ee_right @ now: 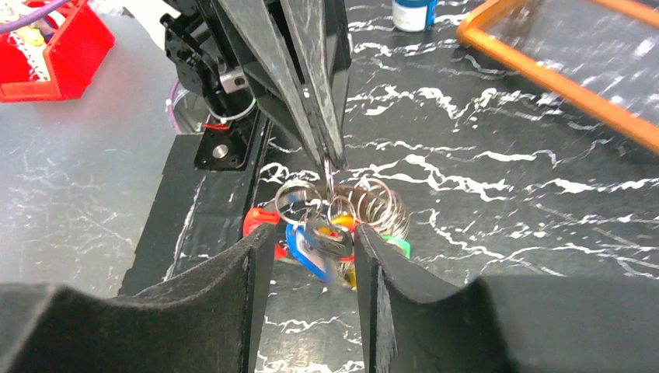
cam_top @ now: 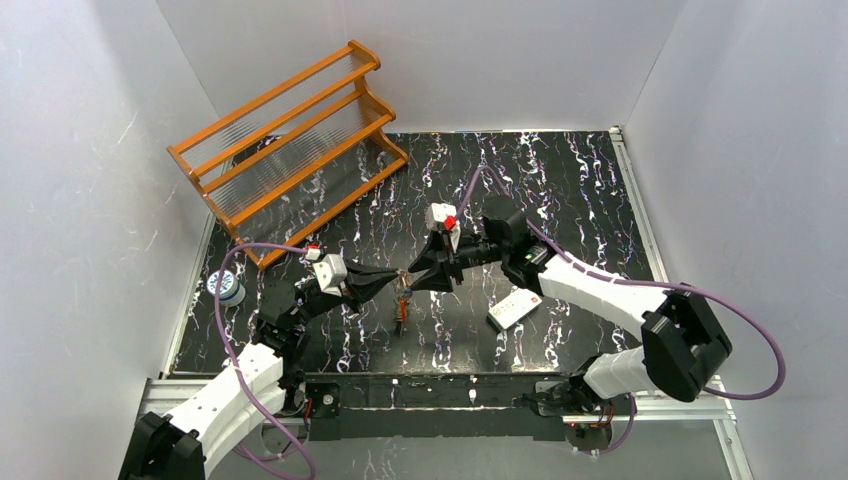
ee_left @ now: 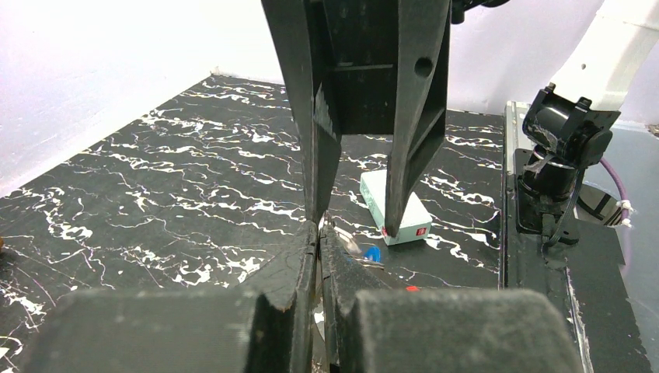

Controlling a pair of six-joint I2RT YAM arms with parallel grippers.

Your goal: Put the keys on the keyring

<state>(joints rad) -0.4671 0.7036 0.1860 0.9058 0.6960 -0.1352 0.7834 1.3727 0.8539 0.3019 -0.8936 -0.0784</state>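
We see an orange rack [cam_top: 290, 150] at eleven o'clock on the black marbled table [cam_top: 580, 190]. A small blue-and-white jar [cam_top: 228, 289] stands at nine o'clock, and a white card [cam_top: 514, 308] lies at four o'clock.

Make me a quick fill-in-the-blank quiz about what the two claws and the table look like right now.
The left claw is ___ on the keyring.
The right claw stands ___ around the dangling keys.
The rack at the far left is ___.
The white card has a dot coloured ___.
Missing words: shut, open, orange, red.
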